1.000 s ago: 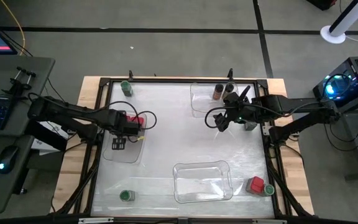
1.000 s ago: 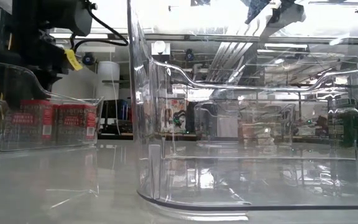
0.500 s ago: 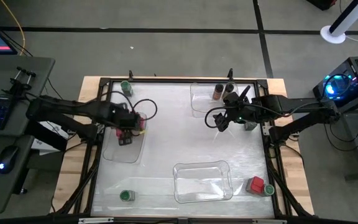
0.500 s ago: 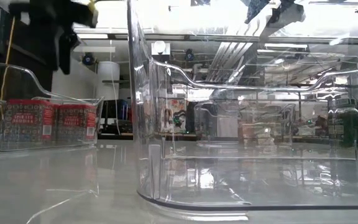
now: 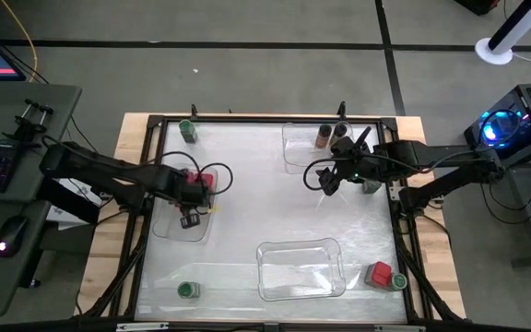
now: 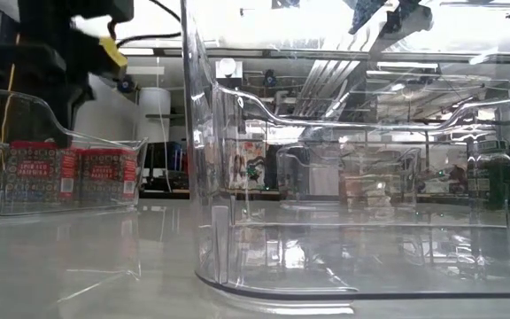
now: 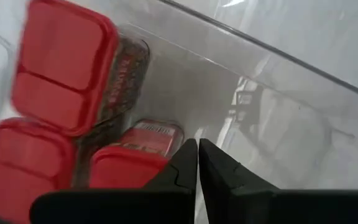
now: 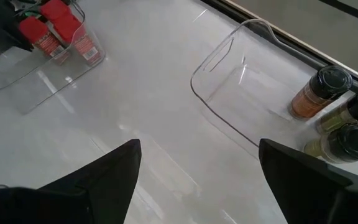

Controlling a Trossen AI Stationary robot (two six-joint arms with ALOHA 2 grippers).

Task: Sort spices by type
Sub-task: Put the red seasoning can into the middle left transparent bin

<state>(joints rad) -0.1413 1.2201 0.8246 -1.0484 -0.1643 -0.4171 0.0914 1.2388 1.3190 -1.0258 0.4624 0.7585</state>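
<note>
The left hand (image 5: 189, 219), fingers pressed shut on nothing, hangs over the clear plastic tray (image 5: 167, 228) at the table's left side, where the red square-lidded spice boxes (image 5: 198, 179) stand just beside it toward the table's far edge. The right hand (image 5: 325, 178), fingers spread wide and empty, waits beside the far clear tray (image 5: 298, 148) holding the dark-lidded brownish jars (image 5: 324, 136). Of the unsorted spices, the green-lidded round jar (image 5: 186, 290) at the near-left corner lies toward the near edge from the left hand, which is probably the better arm for it.
</note>
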